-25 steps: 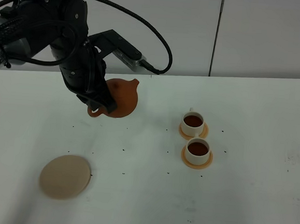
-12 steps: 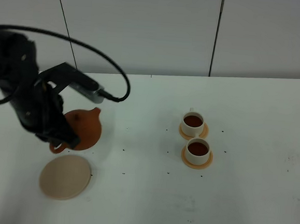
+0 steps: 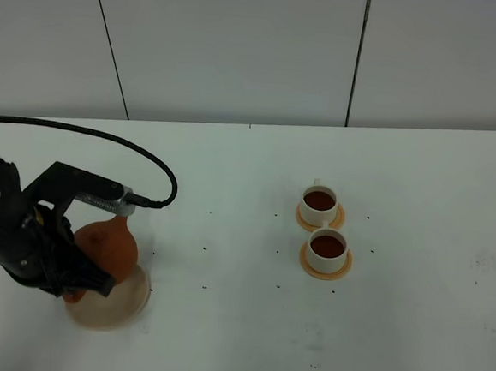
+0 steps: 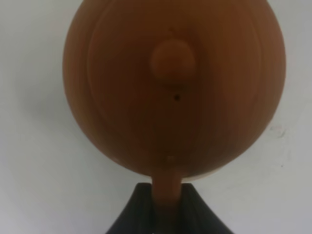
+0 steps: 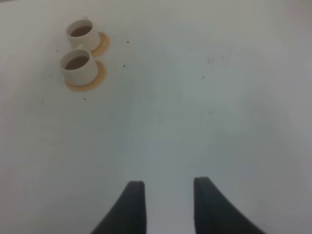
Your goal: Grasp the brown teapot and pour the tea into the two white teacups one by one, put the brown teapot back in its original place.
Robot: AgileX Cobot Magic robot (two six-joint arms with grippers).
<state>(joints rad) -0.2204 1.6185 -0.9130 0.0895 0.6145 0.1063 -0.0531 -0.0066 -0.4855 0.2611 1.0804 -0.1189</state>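
Clay teapot (image 3: 106, 245): moved down since half a second ago, now over the coaster (image 3: 131, 301) under my left gripper (image 4: 165, 207)
Grip: left pinching the handle; right gripper (image 5: 168, 187) spread, idle
Cups (image 3: 320, 200) (image 3: 326, 247): both full, well apart from my left gripper
Next: release

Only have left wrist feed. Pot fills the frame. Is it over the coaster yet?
Observer: Yes. In the exterior high view the brown teapot sits over the beige coaster, whose rim shows at the pot's near right side. Whether it touches, I cannot tell.
Operator: Cups filled?
Observer: Both white teacups hold dark tea, each on its orange saucer.
Operator: Right arm doing anything?
Observer: The right end effector is open over bare table, holding nothing, with the cups well away from it.
Operator: Left one let go?
Observer: No. The left end effector is shut on the teapot's handle.
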